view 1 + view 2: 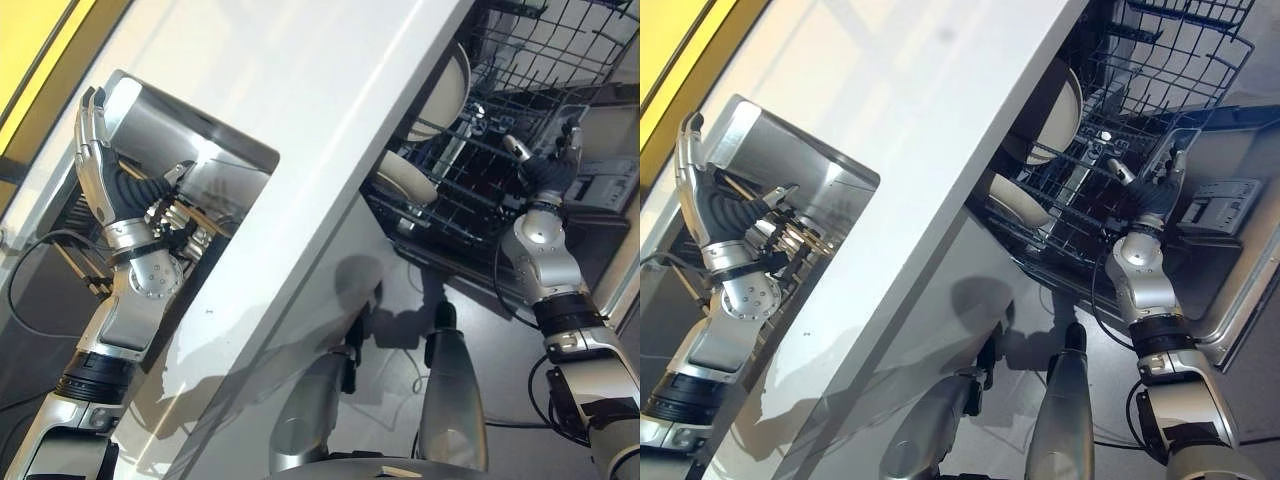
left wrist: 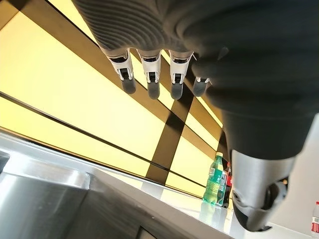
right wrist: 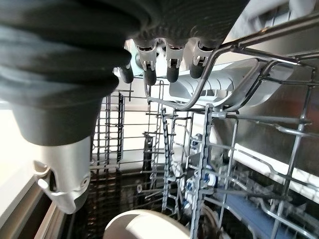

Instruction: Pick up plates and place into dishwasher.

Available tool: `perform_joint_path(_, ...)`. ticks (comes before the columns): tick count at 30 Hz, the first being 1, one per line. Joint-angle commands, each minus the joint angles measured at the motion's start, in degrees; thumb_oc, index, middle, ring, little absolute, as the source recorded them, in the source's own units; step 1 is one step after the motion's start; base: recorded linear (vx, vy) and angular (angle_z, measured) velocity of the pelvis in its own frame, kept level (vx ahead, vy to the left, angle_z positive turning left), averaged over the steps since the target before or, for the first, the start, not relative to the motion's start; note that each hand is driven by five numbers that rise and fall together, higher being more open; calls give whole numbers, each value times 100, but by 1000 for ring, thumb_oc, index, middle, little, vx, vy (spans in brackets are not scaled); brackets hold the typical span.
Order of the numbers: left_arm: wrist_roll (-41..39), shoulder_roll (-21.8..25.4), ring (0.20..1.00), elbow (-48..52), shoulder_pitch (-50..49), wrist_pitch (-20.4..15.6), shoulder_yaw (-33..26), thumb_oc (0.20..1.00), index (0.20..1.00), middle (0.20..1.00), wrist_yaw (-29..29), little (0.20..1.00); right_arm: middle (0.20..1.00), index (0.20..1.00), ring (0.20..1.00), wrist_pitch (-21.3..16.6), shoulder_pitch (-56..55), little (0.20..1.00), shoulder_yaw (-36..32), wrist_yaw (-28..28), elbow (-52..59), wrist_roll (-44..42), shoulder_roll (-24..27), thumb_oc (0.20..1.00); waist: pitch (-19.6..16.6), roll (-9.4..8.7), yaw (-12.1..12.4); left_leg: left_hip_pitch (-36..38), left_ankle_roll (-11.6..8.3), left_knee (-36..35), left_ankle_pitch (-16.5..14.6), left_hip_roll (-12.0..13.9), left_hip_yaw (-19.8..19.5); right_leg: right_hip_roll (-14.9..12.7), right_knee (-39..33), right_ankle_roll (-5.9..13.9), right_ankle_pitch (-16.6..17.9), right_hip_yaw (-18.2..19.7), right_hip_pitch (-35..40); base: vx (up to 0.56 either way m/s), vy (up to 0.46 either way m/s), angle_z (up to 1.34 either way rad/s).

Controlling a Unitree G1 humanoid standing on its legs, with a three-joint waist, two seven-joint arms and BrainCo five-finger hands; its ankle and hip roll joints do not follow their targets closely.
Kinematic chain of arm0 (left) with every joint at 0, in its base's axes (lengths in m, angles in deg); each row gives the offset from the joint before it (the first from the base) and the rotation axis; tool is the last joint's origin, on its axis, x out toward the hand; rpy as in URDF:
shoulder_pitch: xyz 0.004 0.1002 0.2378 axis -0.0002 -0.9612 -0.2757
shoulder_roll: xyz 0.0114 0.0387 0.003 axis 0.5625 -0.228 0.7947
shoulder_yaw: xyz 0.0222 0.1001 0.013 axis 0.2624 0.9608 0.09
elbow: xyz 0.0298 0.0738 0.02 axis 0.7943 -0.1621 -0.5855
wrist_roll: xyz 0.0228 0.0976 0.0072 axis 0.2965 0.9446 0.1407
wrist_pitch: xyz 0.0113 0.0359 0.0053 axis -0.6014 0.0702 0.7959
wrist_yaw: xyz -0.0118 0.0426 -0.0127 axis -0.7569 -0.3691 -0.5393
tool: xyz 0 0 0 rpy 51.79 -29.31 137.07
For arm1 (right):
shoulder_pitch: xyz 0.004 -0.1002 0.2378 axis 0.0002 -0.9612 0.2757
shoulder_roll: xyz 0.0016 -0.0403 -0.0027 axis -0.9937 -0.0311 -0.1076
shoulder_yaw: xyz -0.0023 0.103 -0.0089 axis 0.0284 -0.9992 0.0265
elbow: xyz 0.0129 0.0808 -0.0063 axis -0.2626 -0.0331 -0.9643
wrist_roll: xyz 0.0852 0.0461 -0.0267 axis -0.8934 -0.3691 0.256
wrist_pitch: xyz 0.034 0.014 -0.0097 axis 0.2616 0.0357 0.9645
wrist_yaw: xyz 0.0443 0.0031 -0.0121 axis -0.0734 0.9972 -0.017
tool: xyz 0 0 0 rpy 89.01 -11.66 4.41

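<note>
Two round cream ceramic plates [image 1: 1055,105] stand on edge in the dark wire dishwasher rack [image 1: 1160,60], the lower plate [image 1: 1015,203] nearer the white countertop [image 1: 940,150]. They look stiff, glossy, fairly heavy and breakable, best pinched at the rim. The right hand [image 1: 1155,185] hangs relaxed and empty over the rack; the left hand [image 1: 100,165], fingers straight, is at the steel sink [image 1: 180,125]. No writing is legible, the green plastic bottle [image 2: 215,180] included.

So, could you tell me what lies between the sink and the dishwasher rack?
In the left eye view, the white countertop runs between the sink and the dishwasher rack.
</note>
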Motion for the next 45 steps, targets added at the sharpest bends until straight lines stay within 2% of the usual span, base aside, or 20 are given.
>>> perform_joint_path(1,-79,234,1000,313,107,-235,-276,1000,1000,1000,-230,1000,1000,1000,1000,132,892,1000,1067,-701,88,-203,-1153,1000,252,157,662,-497,394,815,-492,-650,43,-581,-1134,312,434,130,659,49,90,20)
perform_joint_path(7,-182,220,1000,366,-182,-472,-354,1000,1000,1000,-225,1000,1000,1000,1000,61,1457,1000,1087,-907,-214,-333,-1136,1000,186,281,923,-475,389,785,-483,-716,47,-869,-1294,375,566,-77,741,47,85,19)
perform_joint_path(15,-378,221,1000,385,-736,-981,-562,1000,1000,1000,-121,1000,1000,1000,1000,107,1985,1000,1250,-1334,-441,-565,-1159,1000,47,411,1215,-369,337,669,-459,-732,75,-1201,-1617,462,768,-325,959,65,72,17)
perform_joint_path(22,-465,266,1000,443,-946,-1234,-632,1000,1000,1000,-2,1000,1000,1000,1000,14,2079,1000,1348,-1264,-549,-595,-1115,1000,12,444,1265,-316,325,665,-494,-693,149,-1288,-1637,463,766,-413,1055,21,3,0)
perform_joint_path(30,-463,273,1000,527,-932,-1253,-624,1000,1000,1000,-4,1000,1000,1000,1000,84,1893,1000,1199,-685,-392,-450,-926,1000,38,422,1066,-359,345,646,-452,-629,255,-1224,-1662,449,849,-241,939,-37,-30,0)
perform_joint_path(34,-436,278,1000,552,-771,-1099,-551,1000,1000,1000,-63,1000,1000,1000,1000,250,1730,1000,1102,-88,-263,-94,-854,1000,77,413,891,-327,369,582,-439,-561,314,-1104,-1645,431,828,-99,869,-66,-65,-4)
perform_joint_path(39,-415,299,1000,503,-572,-918,-484,1000,1000,1000,-146,1000,1000,1000,1000,508,1408,1000,841,916,-16,416,-659,1000,93,399,621,-260,379,468,-413,-458,367,-936,-1626,398,781,91,800,-73,-78,-13)
perform_joint_path(45,-376,301,1000,481,-391,-710,-485,1000,1000,1000,-177,1000,1000,1000,1000,924,926,1000,464,1630,510,767,-407,1000,83,353,276,-202,372,314,-377,-334,393,-674,-1617,385,705,366,689,-79,-95,-13)
